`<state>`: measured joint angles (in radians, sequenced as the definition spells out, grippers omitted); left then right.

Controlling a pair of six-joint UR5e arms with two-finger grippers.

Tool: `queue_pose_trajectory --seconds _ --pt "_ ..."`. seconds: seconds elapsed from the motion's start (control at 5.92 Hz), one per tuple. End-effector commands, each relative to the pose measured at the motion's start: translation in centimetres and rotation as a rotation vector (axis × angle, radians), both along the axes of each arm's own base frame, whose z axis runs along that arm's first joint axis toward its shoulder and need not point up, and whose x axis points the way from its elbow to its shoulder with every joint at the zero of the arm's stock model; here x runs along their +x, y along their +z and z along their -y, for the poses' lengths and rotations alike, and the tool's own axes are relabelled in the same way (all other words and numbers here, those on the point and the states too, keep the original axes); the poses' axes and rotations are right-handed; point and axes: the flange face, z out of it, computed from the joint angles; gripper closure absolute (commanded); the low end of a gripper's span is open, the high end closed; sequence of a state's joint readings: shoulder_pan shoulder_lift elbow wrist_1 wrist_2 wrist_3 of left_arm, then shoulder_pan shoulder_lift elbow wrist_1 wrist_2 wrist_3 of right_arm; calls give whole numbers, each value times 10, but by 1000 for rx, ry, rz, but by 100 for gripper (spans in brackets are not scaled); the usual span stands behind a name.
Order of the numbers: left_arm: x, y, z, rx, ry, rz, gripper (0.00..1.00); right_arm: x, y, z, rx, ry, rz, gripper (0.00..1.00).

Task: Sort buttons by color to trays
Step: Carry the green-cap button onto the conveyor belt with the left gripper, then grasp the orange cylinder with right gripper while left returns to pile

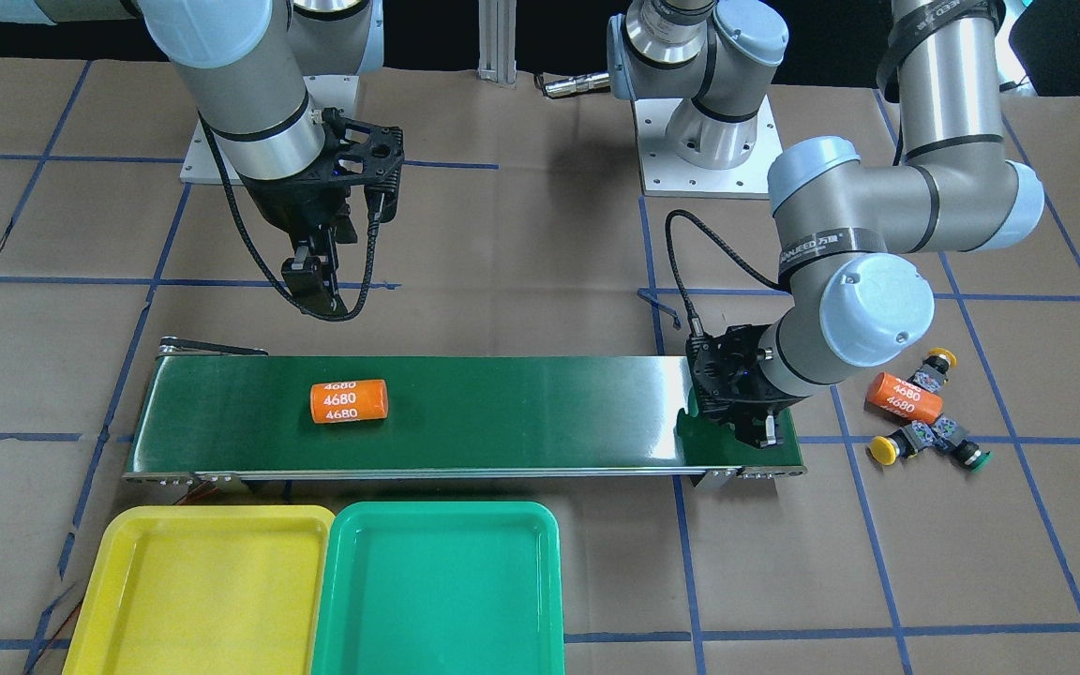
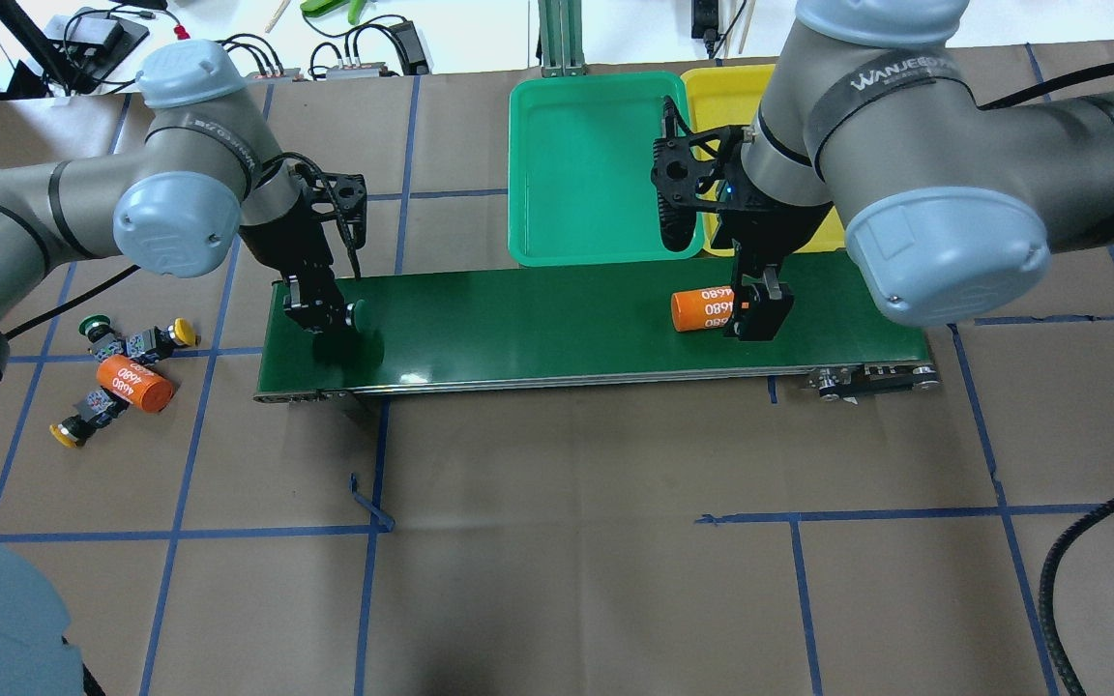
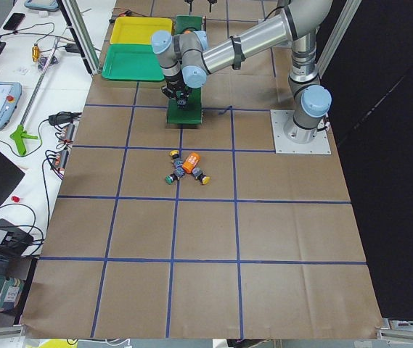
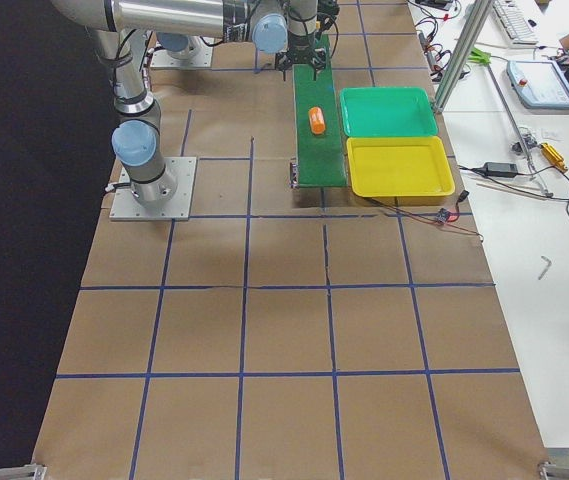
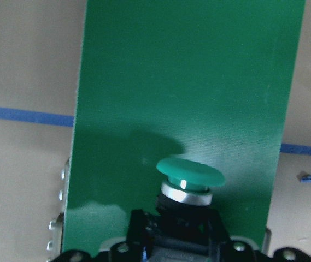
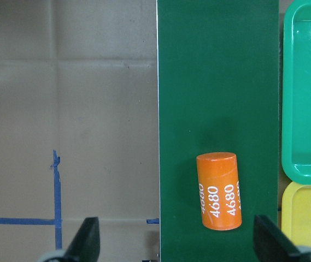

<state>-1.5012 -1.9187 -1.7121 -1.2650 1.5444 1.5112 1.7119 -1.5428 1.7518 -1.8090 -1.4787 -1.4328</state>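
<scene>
The left gripper (image 2: 318, 312) is letting go of a green button (image 5: 190, 172) onto the belt (image 2: 538, 319); the right gripper (image 2: 758, 315) hangs spread.

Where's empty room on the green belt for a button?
The belt is bare between the left end effector and the orange cylinder on it. The green tray and yellow tray look empty too. Crowded: the loose buttons beside the belt's end.
</scene>
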Motion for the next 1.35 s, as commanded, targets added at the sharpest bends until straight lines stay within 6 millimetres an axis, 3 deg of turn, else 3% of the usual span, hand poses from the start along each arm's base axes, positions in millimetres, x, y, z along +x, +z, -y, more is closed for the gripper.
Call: queue_pose_trajectory --seconds 0.0,0.34,0.68,0.84,1.18 --pt "17 3 -2 1 36 -2 2 0 0 0 0 0 0 0" --pt "137 15 -2 -6 138 40 1 0 0 0 0 0 0 0" --pt "204 22 -15 33 -72 147 1 1 -1 -1 2 0 1 0" --pt "233 7 -21 54 -103 127 1 3 -5 1 9 -21 2 0" --pt "239 -27 -35 95 -256 132 1 10 -19 9 18 -53 4 0"
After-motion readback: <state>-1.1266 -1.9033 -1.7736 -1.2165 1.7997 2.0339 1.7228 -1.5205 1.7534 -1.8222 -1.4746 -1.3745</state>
